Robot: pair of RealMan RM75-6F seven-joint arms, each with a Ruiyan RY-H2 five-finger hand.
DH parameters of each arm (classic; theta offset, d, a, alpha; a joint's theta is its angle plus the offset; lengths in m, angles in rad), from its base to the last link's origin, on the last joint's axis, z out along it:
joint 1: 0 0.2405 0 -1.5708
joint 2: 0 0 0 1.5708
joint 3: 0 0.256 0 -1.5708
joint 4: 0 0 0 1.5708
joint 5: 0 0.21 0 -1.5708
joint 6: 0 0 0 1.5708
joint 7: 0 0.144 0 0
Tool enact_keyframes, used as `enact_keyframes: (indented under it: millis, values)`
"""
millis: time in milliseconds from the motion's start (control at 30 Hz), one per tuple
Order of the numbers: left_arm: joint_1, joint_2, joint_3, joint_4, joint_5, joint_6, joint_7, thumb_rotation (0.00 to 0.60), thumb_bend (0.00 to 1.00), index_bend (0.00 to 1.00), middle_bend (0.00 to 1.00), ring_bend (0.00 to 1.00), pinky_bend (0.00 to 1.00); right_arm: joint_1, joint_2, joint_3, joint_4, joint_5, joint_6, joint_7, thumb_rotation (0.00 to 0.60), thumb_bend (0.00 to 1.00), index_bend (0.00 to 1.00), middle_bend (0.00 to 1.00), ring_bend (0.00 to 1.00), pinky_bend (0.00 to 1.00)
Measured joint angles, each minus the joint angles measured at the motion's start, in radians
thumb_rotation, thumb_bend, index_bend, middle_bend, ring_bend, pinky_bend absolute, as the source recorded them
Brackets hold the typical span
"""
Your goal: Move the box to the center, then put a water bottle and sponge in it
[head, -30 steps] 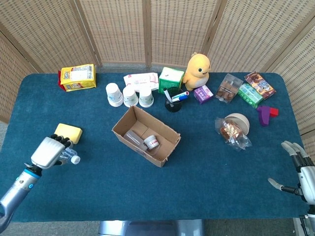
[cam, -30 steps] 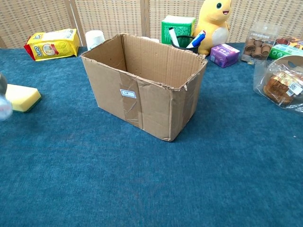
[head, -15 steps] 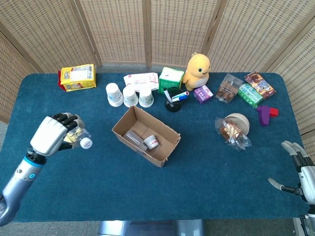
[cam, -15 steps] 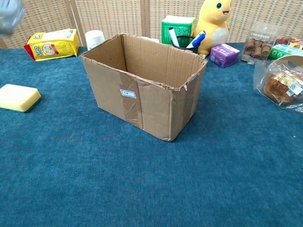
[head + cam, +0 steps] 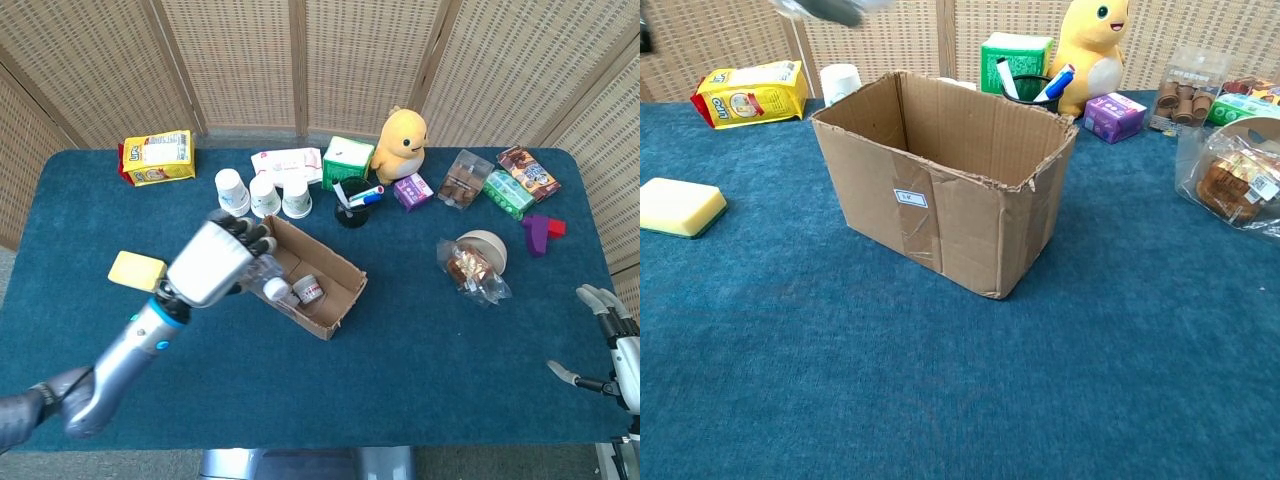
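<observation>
My left hand (image 5: 212, 262) gripped the water bottle (image 5: 262, 279), fingers wrapped around its clear body, the white cap pointing toward four o'clock. The bottle hung over the near-left end of the cardboard box (image 5: 335, 301), which sat open-topped around the middle of the blue table (image 5: 420, 350), its long axis running from ten o'clock to four o'clock in the head view. Something with a red and white label (image 5: 310, 290) lay inside the box. The yellow sponge (image 5: 137, 270) lay flat on the cloth at nine o'clock from the box, well apart from it. My right hand (image 5: 610, 345) rested at the table's edge around four o'clock, fingers spread and holding nothing.
</observation>
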Motion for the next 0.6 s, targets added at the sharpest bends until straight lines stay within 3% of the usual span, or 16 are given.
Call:
enact_keyframes:
  millis: [100,267,333,433,600]
  values:
    - [-0.032,-0.063,-0.004,0.008,-0.041,-0.026,0.066,0.6,0.08,0.52,0.57,0.45,0.63,0.0,0.001,0.001,0.003,0.004,-0.001,0.008,0.6,0.0,0.1,0.03,0.07,0.17]
    - [-0.056,-0.101,-0.004,0.007,-0.144,-0.063,0.146,0.6,0.08,0.33,0.19,0.15,0.47,0.0,0.002,0.003,0.005,0.004,0.0,0.015,0.6,0.0,0.1,0.03,0.07,0.17]
    - [-0.06,-0.1,-0.003,-0.005,-0.186,-0.073,0.177,0.6,0.08,0.2,0.05,0.04,0.4,0.0,0.001,0.002,0.006,0.004,0.0,0.014,0.6,0.0,0.1,0.03,0.07,0.17]
    - [-0.065,-0.087,0.001,-0.036,-0.255,-0.088,0.234,0.6,0.08,0.01,0.0,0.0,0.31,0.0,0.0,0.002,0.007,0.003,0.001,0.013,0.6,0.0,0.1,0.03,0.07,0.17]
    - [-0.067,-0.047,0.012,-0.096,-0.318,-0.092,0.268,0.6,0.07,0.0,0.0,0.0,0.29,0.0,-0.001,-0.001,0.004,-0.002,0.002,0.004,0.6,0.0,0.1,0.03,0.07,0.17]
